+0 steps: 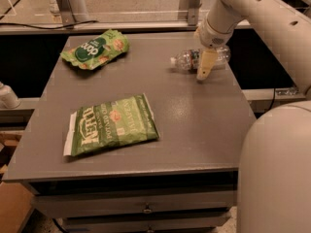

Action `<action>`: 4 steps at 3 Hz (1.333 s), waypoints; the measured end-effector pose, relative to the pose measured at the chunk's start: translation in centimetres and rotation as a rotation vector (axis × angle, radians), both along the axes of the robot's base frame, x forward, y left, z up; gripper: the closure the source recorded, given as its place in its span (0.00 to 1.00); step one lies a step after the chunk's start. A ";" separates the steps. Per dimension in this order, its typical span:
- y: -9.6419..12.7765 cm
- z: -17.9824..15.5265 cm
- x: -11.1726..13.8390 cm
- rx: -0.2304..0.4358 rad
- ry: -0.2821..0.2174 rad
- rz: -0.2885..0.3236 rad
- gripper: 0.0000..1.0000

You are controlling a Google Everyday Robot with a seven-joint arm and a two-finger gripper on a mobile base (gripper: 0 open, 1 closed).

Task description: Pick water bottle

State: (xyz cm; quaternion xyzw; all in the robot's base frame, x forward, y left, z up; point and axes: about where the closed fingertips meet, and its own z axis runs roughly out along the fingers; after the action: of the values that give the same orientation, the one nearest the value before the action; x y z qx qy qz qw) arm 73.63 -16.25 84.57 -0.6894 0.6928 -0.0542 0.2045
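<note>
Only the one camera view to go on, so here's what I got out of it.

The water bottle point(186, 58) was lying on its side at the far right of the grey table point(194, 130), cap pointing left, pretty near the far edge and not far from the right edge either. The gripper point(205, 70) was right down at the bottle, pointing at the tabletop and crossing in front of its middle, with the arm point(252, 8) coming in from the upper right. Honestly I couldn't tell whether it was open, closed or already clamped on the bottle, since it overlapped the bottle too much.

My read: this was the grasp step, past the reach and before any lift, because the bottle was flat on the table. The next move probably called for a firm squeeze around the ribbed body, then a straight lift. A round bottle on its side could roll away if nudged, and the far edge was close.

Room-wise it looked fine. The two green chip bags, one far left point(95, 48) and one near left point(112, 126), were well apart from the bottle. The table between them was bare, and nothing hung above the bottle except the arm itself. The robot's body point(277, 178) filled the near right corner.
</note>
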 end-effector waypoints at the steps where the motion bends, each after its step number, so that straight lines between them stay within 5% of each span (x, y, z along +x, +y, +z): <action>1: -0.4 -0.6 -0.5 -0.025 0.014 0.002 0.39; 3: -1.3 1.2 -2.1 -0.060 -0.001 0.012 0.87; 4: 0.2 3.4 -3.4 -0.035 0.009 0.024 1.00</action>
State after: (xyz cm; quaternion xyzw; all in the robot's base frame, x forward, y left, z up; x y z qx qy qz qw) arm 70.27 -16.01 88.02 -0.7012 0.6845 -0.0609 0.1899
